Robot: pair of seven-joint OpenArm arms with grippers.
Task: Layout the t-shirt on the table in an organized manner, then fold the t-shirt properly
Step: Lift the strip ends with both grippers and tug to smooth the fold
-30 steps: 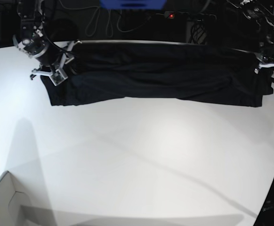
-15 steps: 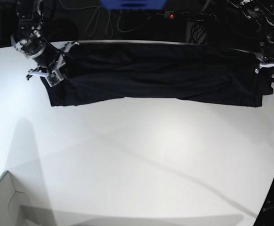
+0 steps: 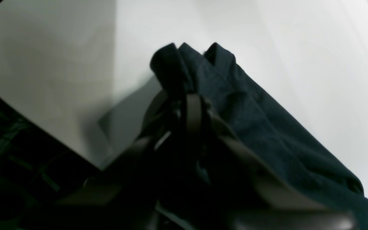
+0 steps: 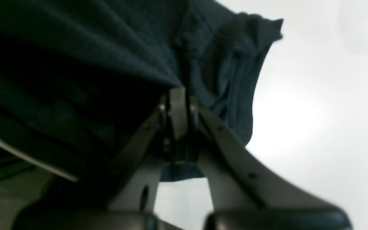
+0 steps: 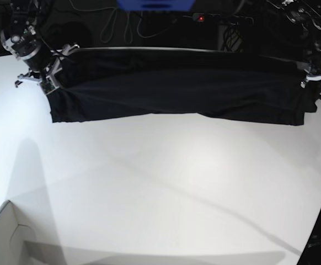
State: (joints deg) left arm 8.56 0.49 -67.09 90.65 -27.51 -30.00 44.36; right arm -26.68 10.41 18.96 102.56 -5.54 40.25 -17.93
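The t-shirt [image 5: 177, 91] I hold is plain black with no print, looking dark navy close up. The worktop [image 5: 166, 187] under it is smooth white with soft grey shadows. My jaws are pale grey metal. A white box corner [image 5: 6, 237] sits near the front.

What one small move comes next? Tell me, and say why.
Probably open the left hand and re-grip its end of the cloth, while the right hand keeps hold. The right hand and left hand each pinch an end of the t-shirt, which is stretched along the far edge, partly off it.
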